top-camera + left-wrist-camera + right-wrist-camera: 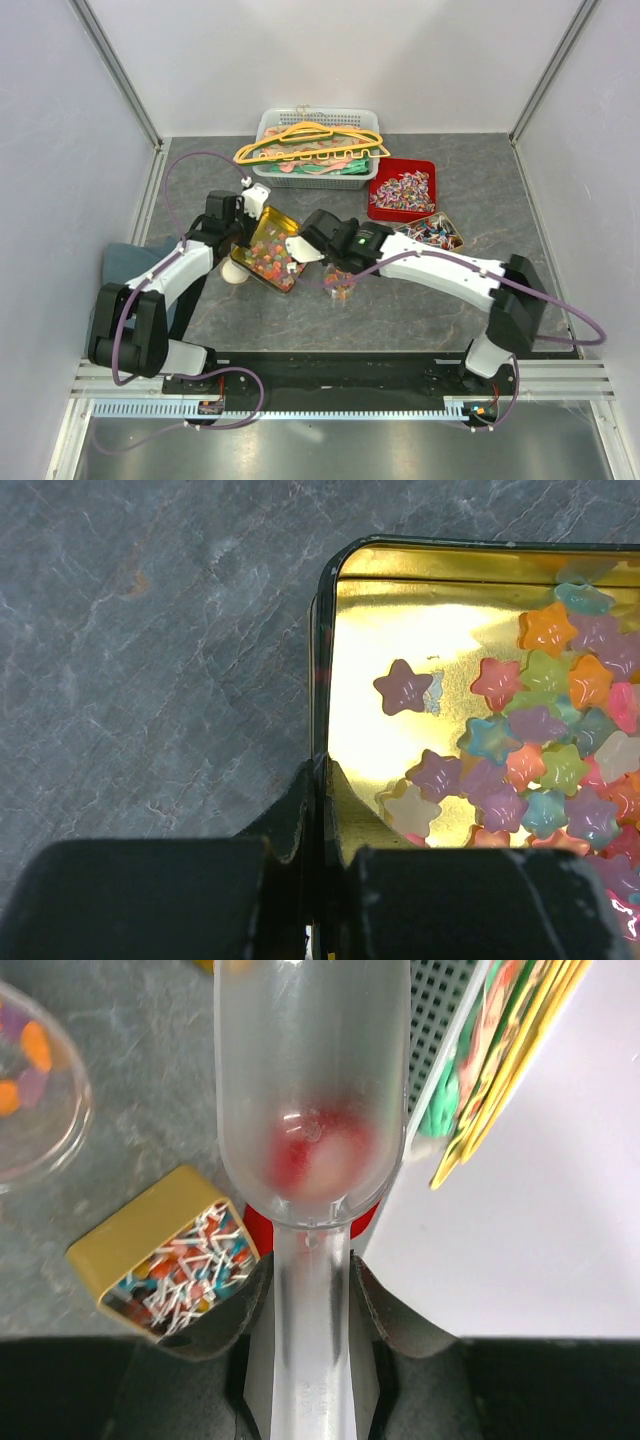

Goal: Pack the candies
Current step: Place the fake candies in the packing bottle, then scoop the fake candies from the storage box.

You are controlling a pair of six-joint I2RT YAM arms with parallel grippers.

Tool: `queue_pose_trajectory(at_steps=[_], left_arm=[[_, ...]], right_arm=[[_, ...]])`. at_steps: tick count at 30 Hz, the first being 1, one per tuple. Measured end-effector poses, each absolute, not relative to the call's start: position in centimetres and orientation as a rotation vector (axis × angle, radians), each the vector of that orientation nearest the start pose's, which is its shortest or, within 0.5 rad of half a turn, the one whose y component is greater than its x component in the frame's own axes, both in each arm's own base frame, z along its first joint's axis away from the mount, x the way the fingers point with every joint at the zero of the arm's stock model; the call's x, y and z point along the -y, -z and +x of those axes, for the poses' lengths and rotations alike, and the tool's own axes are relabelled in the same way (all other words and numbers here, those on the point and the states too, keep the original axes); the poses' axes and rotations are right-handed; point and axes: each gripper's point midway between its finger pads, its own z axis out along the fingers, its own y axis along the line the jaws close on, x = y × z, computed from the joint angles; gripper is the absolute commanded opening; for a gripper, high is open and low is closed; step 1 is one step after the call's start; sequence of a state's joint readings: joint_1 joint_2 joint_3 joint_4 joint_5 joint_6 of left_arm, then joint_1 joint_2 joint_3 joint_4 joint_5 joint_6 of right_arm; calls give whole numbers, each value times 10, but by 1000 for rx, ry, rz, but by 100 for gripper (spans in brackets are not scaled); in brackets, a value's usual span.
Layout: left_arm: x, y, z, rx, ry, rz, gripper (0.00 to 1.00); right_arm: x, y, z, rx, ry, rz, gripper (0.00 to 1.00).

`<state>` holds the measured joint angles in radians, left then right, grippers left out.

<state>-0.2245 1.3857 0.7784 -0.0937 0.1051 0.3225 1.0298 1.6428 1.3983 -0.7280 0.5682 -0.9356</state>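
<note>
Star gummies: heaped in the gold tin, toward its side away from the left claw clenched on its rim; right claw, grasping a clear scoop by the handle, sits just beside that side, scoop's long axis pointing toward the tin.

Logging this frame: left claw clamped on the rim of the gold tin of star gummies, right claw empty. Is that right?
Not quite. The right claw is not empty: it grips the handle of a clear plastic scoop, as the right wrist view shows. The left claw is clamped on the rim of the gold tin of star gummies.
</note>
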Motion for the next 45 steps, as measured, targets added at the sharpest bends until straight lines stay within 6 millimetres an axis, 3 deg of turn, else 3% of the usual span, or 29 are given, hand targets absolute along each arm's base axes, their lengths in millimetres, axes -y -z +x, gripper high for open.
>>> queue_pose_trajectory(at_steps=[6, 12, 16, 23, 28, 38, 45], left_arm=[[102, -102, 361, -2112, 24, 736, 2], [117, -104, 357, -2061, -27, 870, 2], [114, -105, 359, -2040, -65, 912, 2], [115, -109, 359, -2012, -75, 960, 2], [118, -114, 356, -1986, -52, 990, 2], [134, -115, 349, -1949, 52, 1051, 2], [141, -112, 343, -1946, 109, 1077, 2]], right_arm=[[-297, -170, 321, -1418, 815, -1991, 0], [-317, -172, 328, -1261, 957, -2049, 0], [-321, -179, 331, -1172, 1043, -2073, 0], [-315, -153, 318, -1018, 1187, -2175, 0], [-315, -145, 310, -931, 1249, -2226, 0], [-323, -140, 293, -945, 1078, -2353, 0], [-326, -124, 283, -1014, 931, -2400, 0]])
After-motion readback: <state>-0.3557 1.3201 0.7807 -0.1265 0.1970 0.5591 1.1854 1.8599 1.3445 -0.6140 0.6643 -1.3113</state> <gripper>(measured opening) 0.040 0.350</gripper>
